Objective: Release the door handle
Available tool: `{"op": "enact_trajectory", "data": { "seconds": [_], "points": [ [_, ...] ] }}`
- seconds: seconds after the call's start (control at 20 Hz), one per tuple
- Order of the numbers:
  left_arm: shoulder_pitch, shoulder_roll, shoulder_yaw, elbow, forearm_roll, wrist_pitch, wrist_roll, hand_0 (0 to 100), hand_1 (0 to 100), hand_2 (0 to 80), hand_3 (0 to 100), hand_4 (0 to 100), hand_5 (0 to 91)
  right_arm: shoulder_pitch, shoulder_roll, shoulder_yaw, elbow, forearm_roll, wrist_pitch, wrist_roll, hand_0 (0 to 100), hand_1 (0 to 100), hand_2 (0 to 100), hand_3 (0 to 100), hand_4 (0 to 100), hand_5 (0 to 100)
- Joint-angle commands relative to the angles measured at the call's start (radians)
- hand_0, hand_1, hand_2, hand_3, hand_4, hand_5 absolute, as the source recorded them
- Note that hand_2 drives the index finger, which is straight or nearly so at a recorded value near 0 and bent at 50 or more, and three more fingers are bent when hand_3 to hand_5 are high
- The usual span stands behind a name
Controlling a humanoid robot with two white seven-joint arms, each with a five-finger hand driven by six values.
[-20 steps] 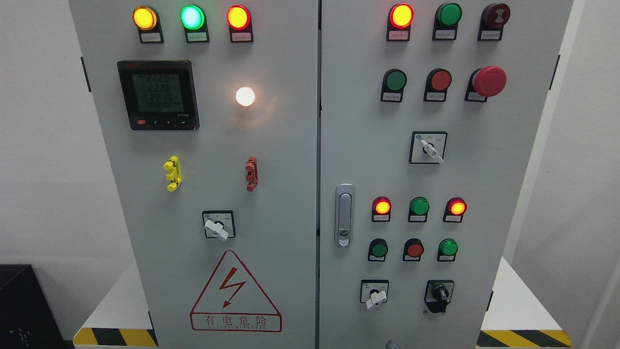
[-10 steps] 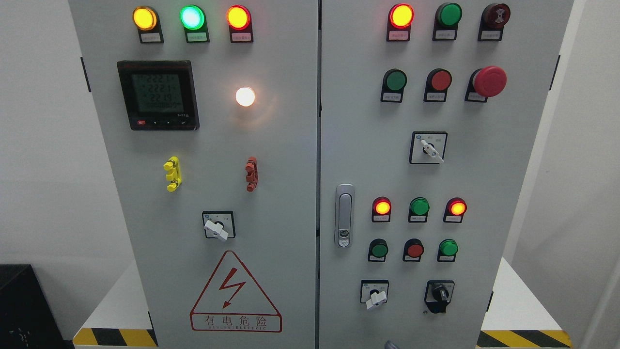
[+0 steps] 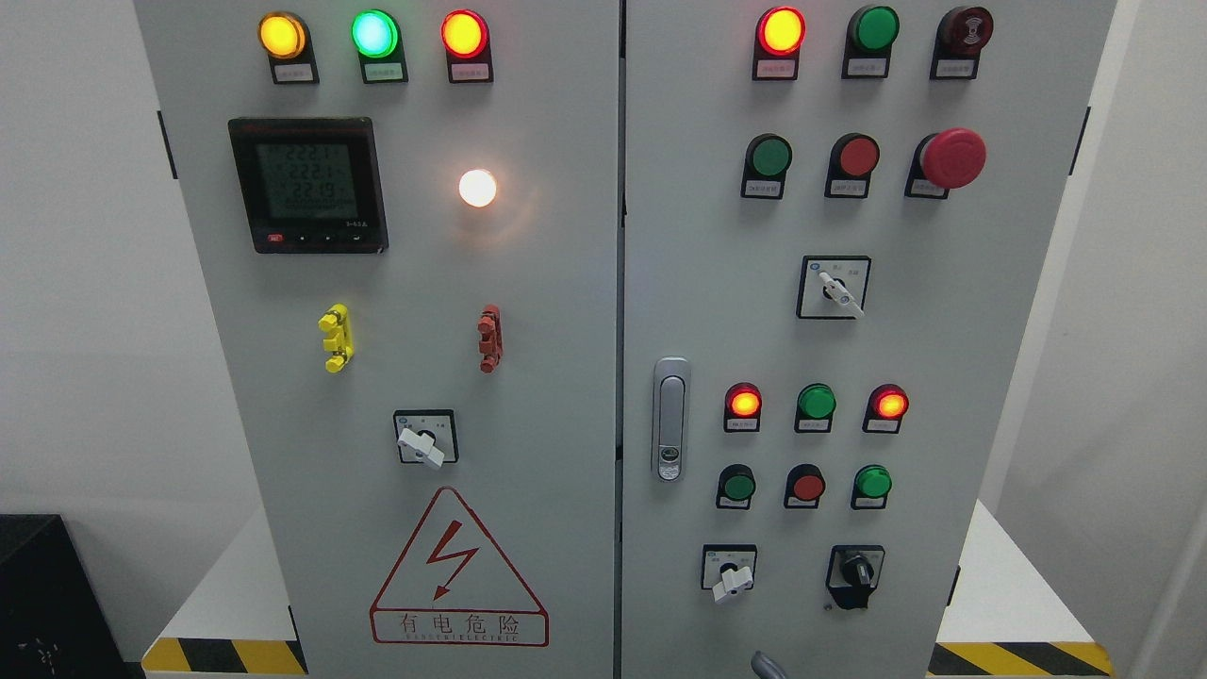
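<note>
The silver door handle (image 3: 670,419) lies flat and upright on the right door (image 3: 698,283) of the grey electrical cabinet, close to the centre seam. Nothing touches it. Both doors look shut, flush with each other. A small grey rounded tip (image 3: 766,666) pokes up at the bottom edge, right of the middle and well below the handle. It appears to be part of my right hand, with too little showing to read its state. My left arm is out of the picture.
The doors carry lit indicator lamps, push buttons, a red emergency stop (image 3: 952,157), rotary switches, a meter (image 3: 307,184) and a red hazard triangle (image 3: 459,571). The cabinet stands on a white base with yellow-black stripes (image 3: 1018,657). A black box (image 3: 47,604) sits at lower left.
The grey tip at the bottom edge shows slightly more than before. The meter's digits flicker. The handle and doors have not moved.
</note>
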Motion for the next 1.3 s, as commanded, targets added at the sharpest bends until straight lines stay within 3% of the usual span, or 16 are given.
{"op": "enact_trajectory", "data": {
  "seconds": [0.0, 0.15, 0.25, 0.45, 0.55, 0.8, 0.95, 1.25],
  "points": [
    [0.000, 0.000, -0.021, -0.020, 0.000, 0.000, 0.000, 0, 0, 2.2, 9, 1, 0.0, -0.017, -0.001, 0.003, -0.068, 0.153, -0.004, -0.006, 40, 27, 0, 21, 41, 39],
    [0.000, 0.000, -0.021, -0.020, 0.000, 0.000, 0.000, 0, 0, 2.3, 9, 1, 0.0, -0.051, 0.001, 0.003, -0.074, 0.271, -0.003, -0.013, 40, 29, 0, 30, 46, 45],
    [0.000, 0.000, -0.021, -0.020, 0.000, 0.000, 0.000, 0, 0, 2.3, 9, 1, 0.0, -0.072, 0.001, 0.003, -0.074, 0.343, -0.001, -0.032, 40, 32, 0, 44, 51, 53],
    [0.000, 0.000, -0.021, -0.020, 0.000, 0.000, 0.000, 0, 0, 2.2, 9, 1, 0.0, -0.109, 0.002, 0.001, -0.074, 0.446, 0.004, -0.048, 44, 33, 0, 57, 58, 60],
    [0.000, 0.000, -0.021, -0.020, 0.000, 0.000, 0.000, 0, 0, 2.2, 9, 1, 0.0, -0.123, 0.002, 0.001, -0.074, 0.494, 0.007, -0.052, 45, 37, 0, 70, 67, 69],
    [0.000, 0.000, -0.021, -0.020, 0.000, 0.000, 0.000, 0, 0, 2.3, 9, 1, 0.0, -0.167, 0.002, -0.005, -0.051, 0.613, 0.016, -0.052, 47, 39, 0, 82, 78, 78],
    [0.000, 0.000, -0.021, -0.020, 0.000, 0.000, 0.000, 0, 0, 2.3, 9, 1, 0.0, -0.219, 0.004, -0.004, -0.027, 0.713, 0.066, -0.051, 49, 38, 0, 91, 86, 87],
    [0.000, 0.000, -0.021, -0.020, 0.000, 0.000, 0.000, 0, 0, 2.3, 9, 1, 0.0, -0.371, 0.005, -0.001, 0.113, 0.811, 0.091, -0.046, 50, 38, 0, 98, 89, 92]
  ]
}}
